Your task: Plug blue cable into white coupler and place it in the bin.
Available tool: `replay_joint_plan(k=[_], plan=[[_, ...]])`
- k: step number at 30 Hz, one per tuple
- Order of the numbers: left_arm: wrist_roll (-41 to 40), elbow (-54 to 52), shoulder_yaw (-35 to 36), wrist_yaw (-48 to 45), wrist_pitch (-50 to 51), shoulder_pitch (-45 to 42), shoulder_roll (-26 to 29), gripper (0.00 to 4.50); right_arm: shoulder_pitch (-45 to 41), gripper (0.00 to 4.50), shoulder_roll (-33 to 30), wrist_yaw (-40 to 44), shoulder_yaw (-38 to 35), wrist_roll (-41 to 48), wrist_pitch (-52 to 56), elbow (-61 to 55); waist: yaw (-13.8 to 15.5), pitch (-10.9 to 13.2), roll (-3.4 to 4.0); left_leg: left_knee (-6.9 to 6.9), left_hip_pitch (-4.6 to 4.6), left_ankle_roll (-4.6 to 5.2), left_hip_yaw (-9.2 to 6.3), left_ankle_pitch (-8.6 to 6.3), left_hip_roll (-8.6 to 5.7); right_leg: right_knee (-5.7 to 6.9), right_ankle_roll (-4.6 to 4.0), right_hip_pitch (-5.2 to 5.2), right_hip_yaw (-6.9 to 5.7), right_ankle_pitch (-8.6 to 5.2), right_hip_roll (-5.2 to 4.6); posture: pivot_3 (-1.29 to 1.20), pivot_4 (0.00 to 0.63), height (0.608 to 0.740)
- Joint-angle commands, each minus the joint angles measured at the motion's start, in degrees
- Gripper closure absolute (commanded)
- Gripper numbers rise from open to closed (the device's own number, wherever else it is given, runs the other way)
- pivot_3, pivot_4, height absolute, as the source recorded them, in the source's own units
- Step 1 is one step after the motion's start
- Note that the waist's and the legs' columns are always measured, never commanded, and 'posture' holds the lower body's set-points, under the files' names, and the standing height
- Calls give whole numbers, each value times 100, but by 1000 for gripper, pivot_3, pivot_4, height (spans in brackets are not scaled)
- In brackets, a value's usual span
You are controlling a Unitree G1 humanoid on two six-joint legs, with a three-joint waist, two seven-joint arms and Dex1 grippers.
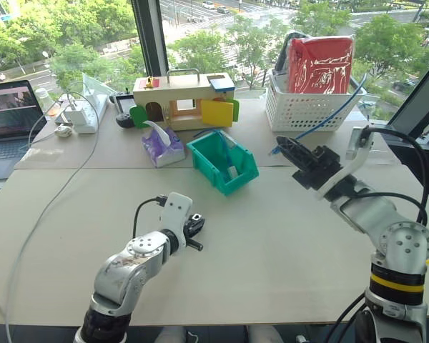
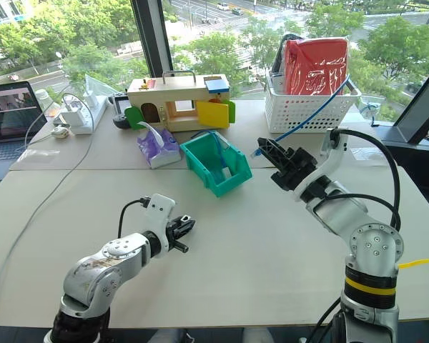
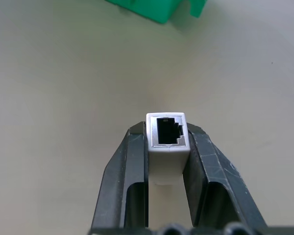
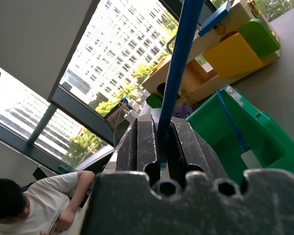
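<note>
Basically mating time: left gripper point(image 3: 167, 147) clamped on white coupler point(image 3: 165, 133), socket facing up toward wrist camera; right gripper point(image 4: 159, 142) pinching blue cable point(image 4: 180, 63), raised well apart over table's right side.

Light: bright daylight from the windows point(image 1: 200, 28) behind the table point(image 1: 272, 236).
Shadows: soft and faint.
Glare: sunlit buildings wash out in the right wrist view.
Focus: bin point(image 3: 157, 7) perhaps slightly soft.
</note>
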Motion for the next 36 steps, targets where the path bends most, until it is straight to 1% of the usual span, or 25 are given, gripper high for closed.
replay_joint_plan(k=[1, 3, 5, 7, 9, 12, 14, 16, 23, 26, 30, 32, 33, 36], plan=[[28, 1050, 51, -1927, -1615, -702, 920, 4018, -117, 4500, 82, 215, -49, -117, -263, -131, 5, 0, 0, 0, 0, 0, 0, 0, 1, 2, 0, -1, -2, 0, 1, 0, 150, 740], [-53, 1793, 16, -3015, -2518, -1079, 1177, 4018, -126, 4500, 104, 283, -38, -180, -301, -96, 13, 0, 1, -1, -1, -2, 0, 1, 1, -2, -3, -2, -2, 1, 2, 0, 150, 740], [75, 2577, -274, -4158, -3477, -1415, 1364, 4018, -114, 4500, 117, 338, -29, -238, -327, -89, 19, 0, 1, -2, -3, -2, 1, 1, 1, -16, -4, 2, -3, 2, 2, 0, 150, 740], [199, 3343, -554, -5281, -4358, -1710, 1420, 4018, -97, 4500, 130, 369, -41, -287, -348, -114, 25, 0, 1, -4, -11, -1, 1, 1, 0, -34, -4, 4, -3, 3, 1, 0, 150, 740], [303, 4103, -759, -6187, -5087, -2013, 1341, 4018, -71, 4500, 129, 366, -79, -325, -381, -165, 22, 0, 2, -7, -16, 0, 1, 0, 1, -37, -3, 0, -4, 2, 1, 0, 150, 740], [360, 5054, -895, -7107, -5808, -2412, 1111, 4018, -12, 4500, 106, 336, -149, -336, -434, -251, 18, 0, 1, -9, -31, 2, 1, -1, 2, -38, -3, -13, -6, 2, 1, 0, 150, 740], [611, 5780, -1061, -7613, -6554, -2729, 918, 4018, 66, 4500, 89, 262, -201, -331, -479, -370, 16, 0, 1, -6, -37, 1, 1, 0, 1, -36, -3, -17, -6, 3, 1, 0, 150, 740], [797, 6369, -1262, -7879, -7246, -3009, 767, 4018, 145, 4500, 72, 173, -246, -321, -524, -500, 20, 0, 1, -4, -37, 1, 1, 0, 1, -34, -3, -17, -7, 2, 1, 0, 150, 740], [947, 7832, -1873, -7925, -8656, -3702, 436, 4018, 311, 4500, -49, -32, -396, -238, -601, -763, -13, 0, 1, 1, -37, 3, 0, -1, 1, -28, -2, -16, -6, 3, 1, 0, 150, 740], [1033, 8249, -2007, -7925, -9005, -3834, 369, 4018, 324, 4500, -79, -70, -401, -203, -616, -786, -46, 0, 1, 1, -35, 5, 0, -1, 1, -26, -2, -16, -6, 3, 1, 0, 150, 740], [1112, 8664, -1924, -7925, -9059, -3965, 253, 4018, 272, 4500, -76, -103, -348, -202, -633, -777, -51, 0, 0, 5, -35, 9, -2, 2, 0, -22, -1, -14, -6, 3, 1, 0, 150, 740], [1123, 8790, -1846, -7925, -8977, -3984, 222, 2969, 214, 4500, -75, -103, -312, -203, -625, -746, -59, 0, 0, 5, -35, 13, -2, 4, 0, -21, 1, -13, -6, 4, 1, 0, 150, 740], [1163, 8846, -1780, -7925, -8930, -3985, 205, 2711, 196, 4500, -88, -89, -302, -201, -611, -729, -72, 0, 1, 5, -34, 14, -2, 5, 0, -20, 1, -13, -6, 4, 1, 0, 150, 740], [1212, 8922, -1493, -7909, -8659, -3976, 167, 1570, 159, 4500, -139, -48, -291, -181, -558, -681, -104, 0, 0, 5, -34, 15, -3, 5, 0, -19, 1, -13, -6, 4, 1, 0, 150, 740]])
